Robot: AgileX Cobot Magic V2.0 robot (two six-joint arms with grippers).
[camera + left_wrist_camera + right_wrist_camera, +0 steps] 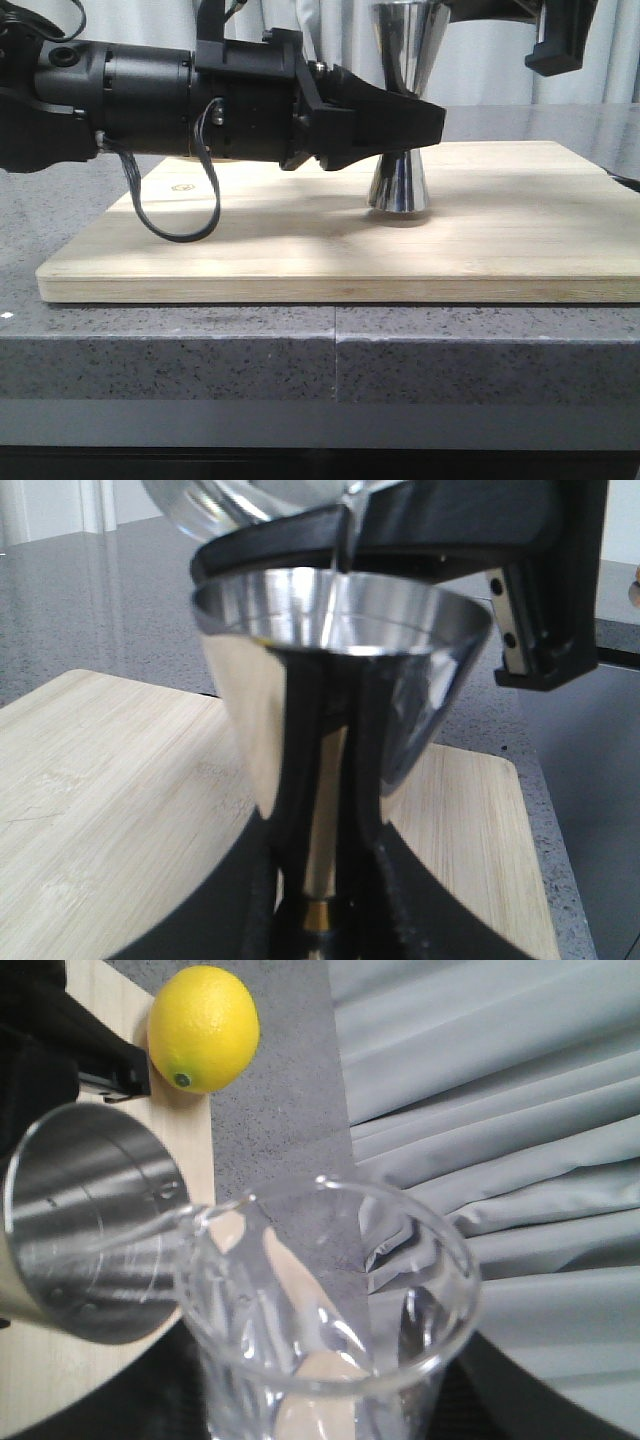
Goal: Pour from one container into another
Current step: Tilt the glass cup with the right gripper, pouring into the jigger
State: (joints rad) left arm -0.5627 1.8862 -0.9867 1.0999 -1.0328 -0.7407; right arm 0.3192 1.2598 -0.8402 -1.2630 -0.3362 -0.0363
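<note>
My left tool [425,125]: clenched on shiny steel hourglass jigger [399,190].
My right tool: grasping tilted clear glass beaker [330,1310], lip over jigger's mouth.

Left arm [150,105] level across the scene, jaws clamped; right gripper [560,40] high, tilted over.

No readable text, numbers or brand names in any view, small round stamped mark on the wooden board [181,187] near its far left corner, too small to read, beaker [330,1310] markings not legible
</note>
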